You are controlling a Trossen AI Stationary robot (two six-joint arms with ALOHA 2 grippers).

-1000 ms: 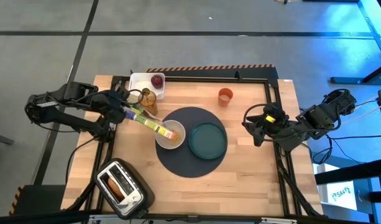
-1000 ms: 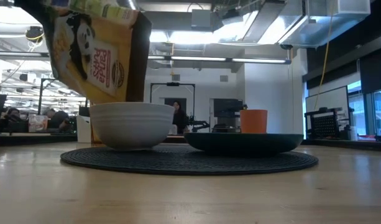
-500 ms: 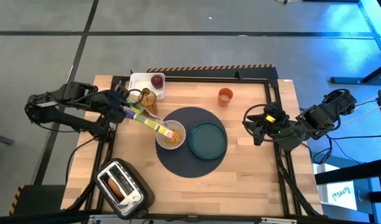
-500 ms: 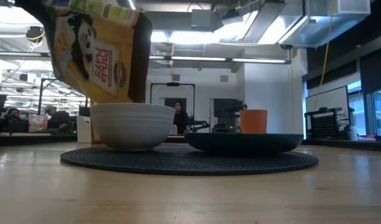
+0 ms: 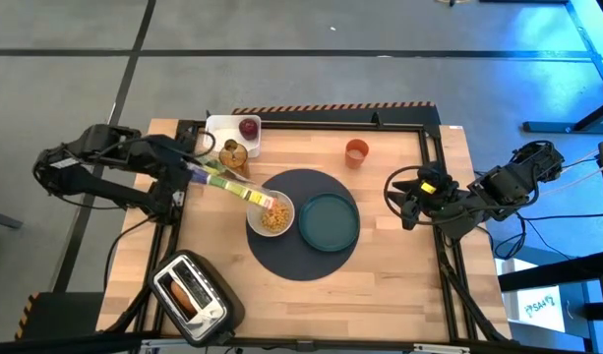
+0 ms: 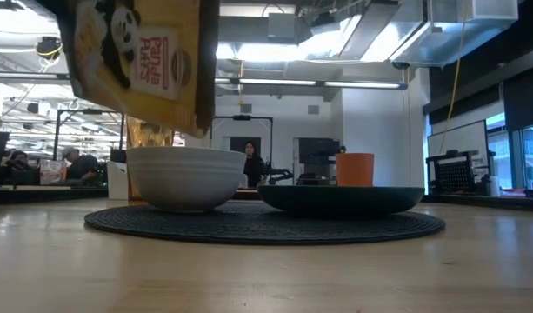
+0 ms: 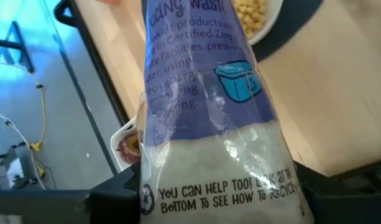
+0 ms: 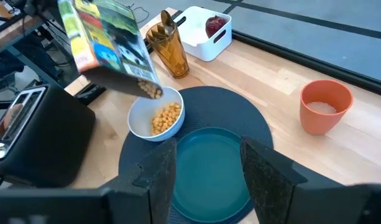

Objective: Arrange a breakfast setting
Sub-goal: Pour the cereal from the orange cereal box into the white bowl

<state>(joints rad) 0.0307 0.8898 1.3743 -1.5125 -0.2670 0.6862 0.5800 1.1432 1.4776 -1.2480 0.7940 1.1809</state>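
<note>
While the left hand (image 5: 195, 173) pinched the cereal bag (image 5: 232, 185), its mouth tilted down beyond the hand over the white bowl (image 5: 271, 213) holding yellow cereal (image 8: 163, 117); the teal plate (image 5: 329, 220) sat empty; the right hand (image 8: 202, 163) hung spread above the worktop (image 5: 399, 270).

White bowl (image 5: 271, 213) of yellow cereal (image 5: 272, 218) sits beside empty teal plate (image 5: 329, 219) on round dark-grey mat (image 5: 306, 261).
</note>
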